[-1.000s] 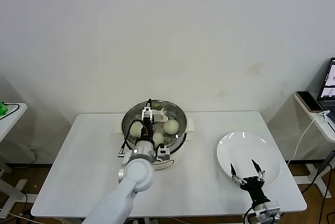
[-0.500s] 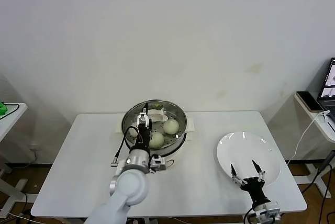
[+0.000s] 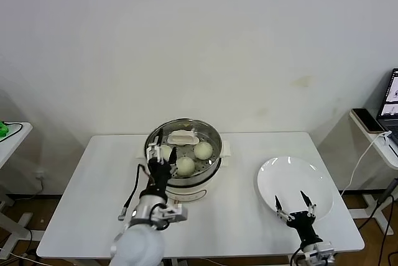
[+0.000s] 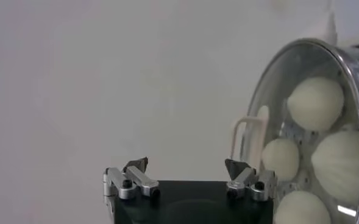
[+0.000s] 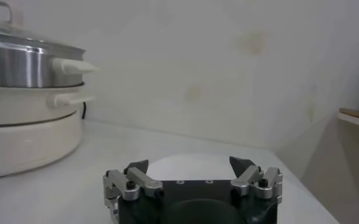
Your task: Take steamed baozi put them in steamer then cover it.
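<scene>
A: Where are the steamed baozi (image 3: 185, 165)?

B: Inside the steamer (image 3: 214, 138), frame centre, under a glass lid (image 3: 182, 137).

A: And the grippers?

B: Left gripper (image 3: 159, 146) spread wide, empty, at the steamer's left rim. Right gripper (image 3: 293, 202) spread, empty, over the plate (image 3: 292, 176), lower right.

The left gripper (image 3: 160, 145) is held raised ahead of the body with its wrist tilted up and fingers spread wide, nothing gripped, while the right gripper (image 3: 293, 202) is parked low on the right, fingers likewise spread and empty.
</scene>
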`<state>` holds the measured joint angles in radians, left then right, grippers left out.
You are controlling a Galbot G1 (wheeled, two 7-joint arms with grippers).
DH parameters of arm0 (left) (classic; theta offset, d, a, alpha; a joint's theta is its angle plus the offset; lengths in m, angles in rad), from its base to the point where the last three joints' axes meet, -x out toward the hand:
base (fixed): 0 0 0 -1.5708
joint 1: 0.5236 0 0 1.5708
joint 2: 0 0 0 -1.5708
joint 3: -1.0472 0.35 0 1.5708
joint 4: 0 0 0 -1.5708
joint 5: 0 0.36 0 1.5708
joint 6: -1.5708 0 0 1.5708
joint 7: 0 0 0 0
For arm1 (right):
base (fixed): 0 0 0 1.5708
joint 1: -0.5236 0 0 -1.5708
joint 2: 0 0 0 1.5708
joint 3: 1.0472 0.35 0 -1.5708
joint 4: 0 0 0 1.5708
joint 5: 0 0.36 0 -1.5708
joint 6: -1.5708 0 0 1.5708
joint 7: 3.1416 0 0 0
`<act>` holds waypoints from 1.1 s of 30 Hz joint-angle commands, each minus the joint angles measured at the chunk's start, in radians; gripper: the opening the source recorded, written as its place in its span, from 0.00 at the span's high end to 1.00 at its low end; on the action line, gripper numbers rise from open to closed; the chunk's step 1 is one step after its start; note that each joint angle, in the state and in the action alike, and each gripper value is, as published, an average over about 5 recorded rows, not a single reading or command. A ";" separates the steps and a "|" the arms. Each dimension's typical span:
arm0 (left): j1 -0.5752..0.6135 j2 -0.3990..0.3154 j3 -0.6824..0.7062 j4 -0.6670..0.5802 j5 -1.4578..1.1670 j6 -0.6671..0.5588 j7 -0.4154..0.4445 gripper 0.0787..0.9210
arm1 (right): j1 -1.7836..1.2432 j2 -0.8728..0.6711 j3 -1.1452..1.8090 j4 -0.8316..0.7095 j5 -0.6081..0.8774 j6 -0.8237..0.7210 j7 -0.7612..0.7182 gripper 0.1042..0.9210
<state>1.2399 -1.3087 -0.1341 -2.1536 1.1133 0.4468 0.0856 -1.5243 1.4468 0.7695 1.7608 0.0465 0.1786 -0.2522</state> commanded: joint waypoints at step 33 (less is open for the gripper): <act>0.743 -0.041 -0.531 0.127 -1.277 -0.679 -0.267 0.12 | -0.192 -0.059 -0.027 0.213 0.045 -0.116 0.077 0.12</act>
<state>1.8871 -1.3453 -0.6248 -2.0682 -0.0915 -0.1893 -0.1643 -1.6766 1.3882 0.7522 1.9306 0.1034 0.1053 -0.1901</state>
